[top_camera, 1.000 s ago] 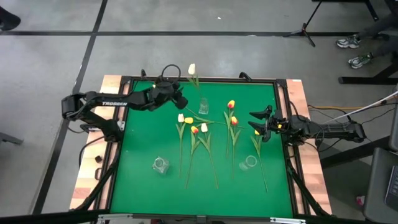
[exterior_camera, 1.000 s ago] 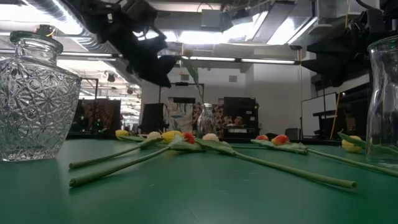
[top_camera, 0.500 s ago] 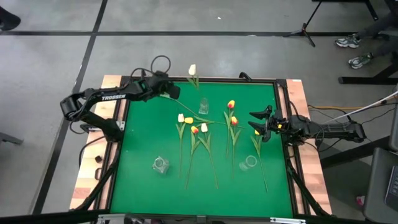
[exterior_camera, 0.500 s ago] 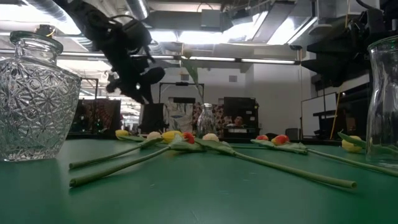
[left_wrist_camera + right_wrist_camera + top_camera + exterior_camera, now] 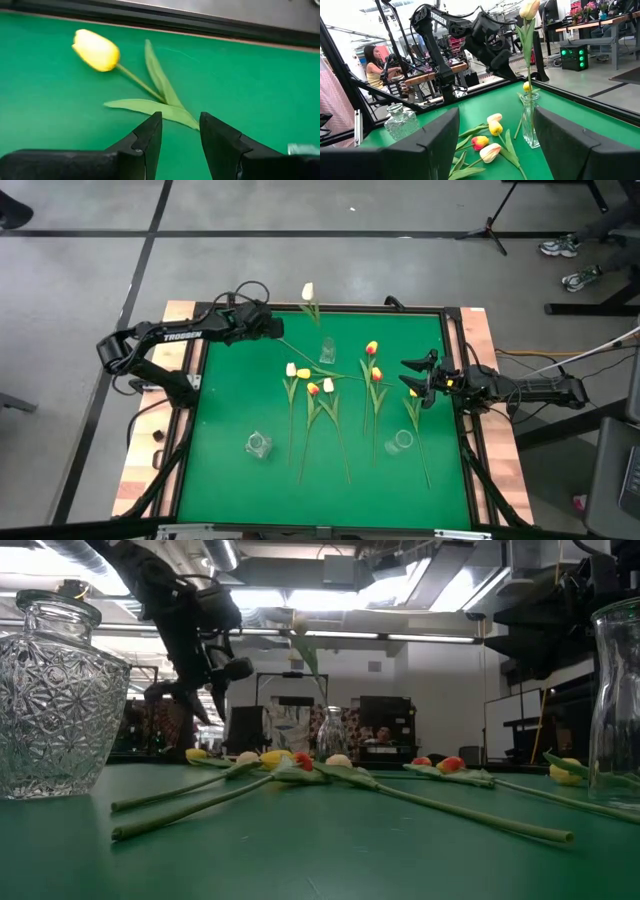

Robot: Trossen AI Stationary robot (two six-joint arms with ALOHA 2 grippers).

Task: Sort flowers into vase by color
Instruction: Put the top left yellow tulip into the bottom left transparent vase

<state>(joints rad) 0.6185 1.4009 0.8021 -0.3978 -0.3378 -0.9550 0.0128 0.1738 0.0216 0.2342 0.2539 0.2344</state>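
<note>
Since a second ago the left gripper (image 5: 272,326) has been drawn back from beside the narrow vase (image 5: 327,351) toward the table's far left corner; the right gripper (image 5: 413,376) and the flowers on the mat are unchanged.

Left gripper: fingers spread, nothing between them. In the left wrist view a yellow tulip (image 5: 96,50) lies flat on the green mat (image 5: 250,85) just ahead of the fingertips — its head beyond and off to one side, its stem and two leaves (image 5: 159,95) running back toward the gap, the nearest leaf tip just past the fingertips, not touching them.

White tulip (image 5: 308,291): standing in the narrow vase, head leaning out past the table's far edge, beside the left gripper and well apart from it.

Right gripper: at the right side of the mat, fingers spread wide, empty. In the right wrist view the narrow vase (image 5: 530,120) with the white tulip (image 5: 529,8) stands ahead of the fingers; four loose heads (image 5: 489,141) — two white, one yellow, one orange-red — lie on the mat nearer the gap. One yellow tulip (image 5: 412,394) lies just beside the right fingers in the high view.

Remaining tulips (image 5: 320,388) are lying loose mid-mat, stems toward the near edge. A cut-glass vase (image 5: 259,445) and a plain glass vase (image 5: 399,442) are standing empty near the front. A person (image 5: 372,62) is seated beyond the table.
</note>
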